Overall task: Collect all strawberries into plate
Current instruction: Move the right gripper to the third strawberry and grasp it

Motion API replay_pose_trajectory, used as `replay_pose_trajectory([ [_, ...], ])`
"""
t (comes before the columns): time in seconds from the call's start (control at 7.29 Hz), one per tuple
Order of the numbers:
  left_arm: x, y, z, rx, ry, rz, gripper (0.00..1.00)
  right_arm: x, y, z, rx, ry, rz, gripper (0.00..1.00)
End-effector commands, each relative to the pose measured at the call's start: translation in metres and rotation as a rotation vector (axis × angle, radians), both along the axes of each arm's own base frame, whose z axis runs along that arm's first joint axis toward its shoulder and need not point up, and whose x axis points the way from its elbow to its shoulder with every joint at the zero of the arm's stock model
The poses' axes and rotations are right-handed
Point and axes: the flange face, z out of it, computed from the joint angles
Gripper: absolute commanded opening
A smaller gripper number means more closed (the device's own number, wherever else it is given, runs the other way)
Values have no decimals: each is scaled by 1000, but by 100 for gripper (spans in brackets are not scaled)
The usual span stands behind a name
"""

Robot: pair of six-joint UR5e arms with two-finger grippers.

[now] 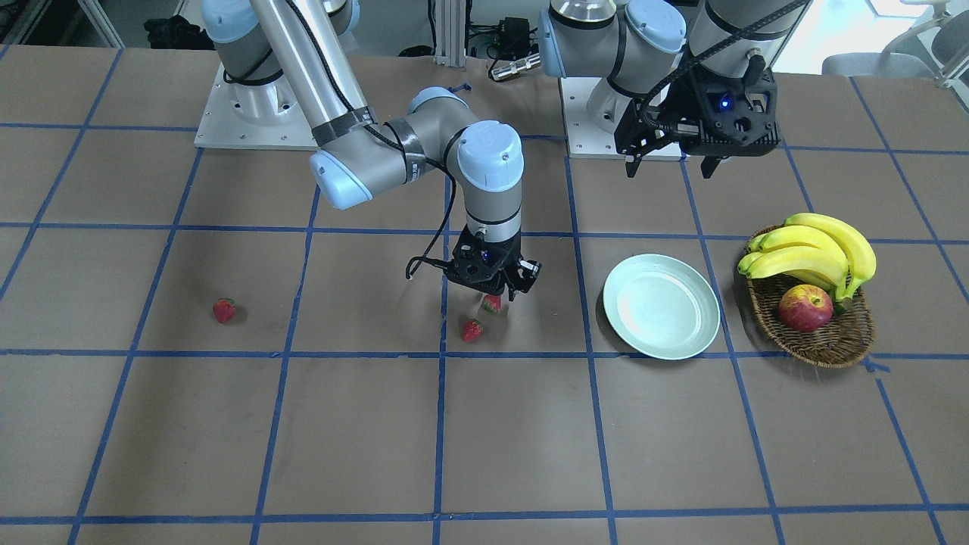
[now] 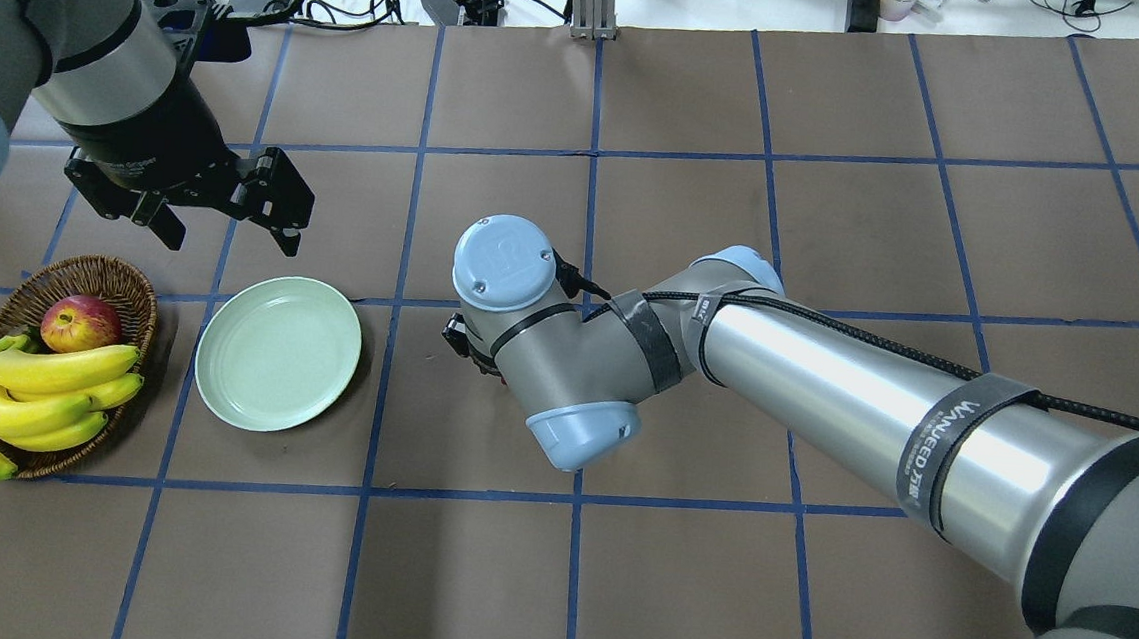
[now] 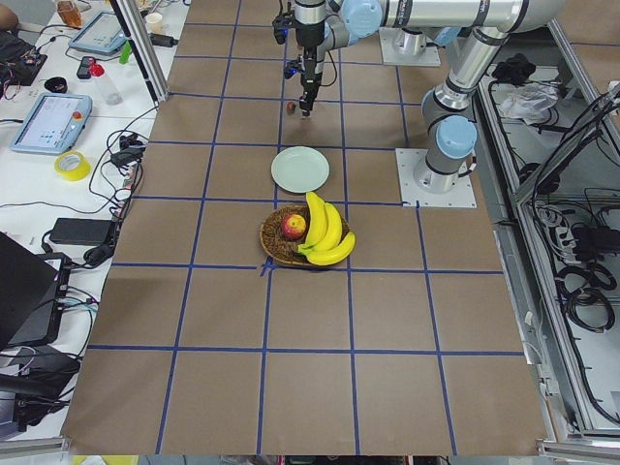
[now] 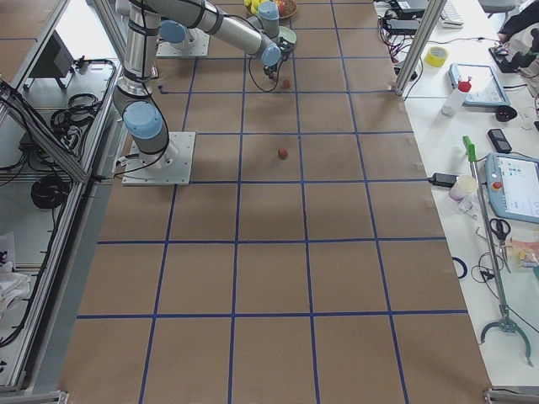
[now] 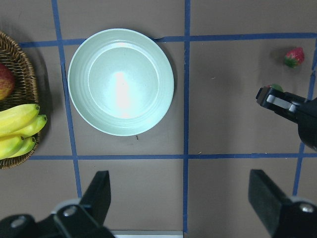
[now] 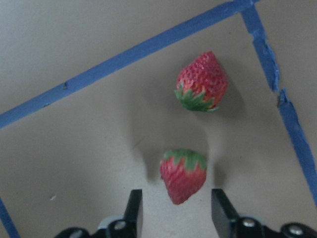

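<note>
Three strawberries lie on the table. One (image 1: 224,309) lies alone, far from the others. Two lie close together: one (image 1: 472,330) free, the other (image 1: 490,303) under my right gripper (image 1: 492,291). In the right wrist view that gripper (image 6: 176,199) is open, and its fingers stand on either side of the near strawberry (image 6: 183,173) with a gap on each side. The free one (image 6: 201,82) lies just beyond. The mint plate (image 1: 661,306) holds nothing. My left gripper (image 1: 670,163) hangs open and empty above the table behind the plate (image 5: 121,82).
A brown wicker basket (image 1: 833,341) with bananas (image 1: 817,250) and a red apple (image 1: 805,308) stands right beside the plate, on the side away from the strawberries. Blue tape lines grid the brown table. In the overhead view the right arm's wrist (image 2: 503,265) hides the paired strawberries.
</note>
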Motion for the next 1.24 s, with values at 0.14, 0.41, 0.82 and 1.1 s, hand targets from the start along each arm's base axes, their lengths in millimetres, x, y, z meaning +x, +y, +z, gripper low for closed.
replay_pose_trajectory([
  [0.14, 1, 0, 0, -1, 0, 1, 100, -25, -3, 49, 34, 55, 106, 100],
  [0.41, 1, 0, 0, -1, 0, 1, 100, -124, -20, 101, 55, 176, 132, 100],
  [0.82, 1, 0, 0, -1, 0, 1, 100, -285, -54, 66, 97, 177, 248, 100],
  [1.1, 2, -1, 0, -1, 0, 3, 100, -380, -62, 47, 111, 154, 256, 100],
])
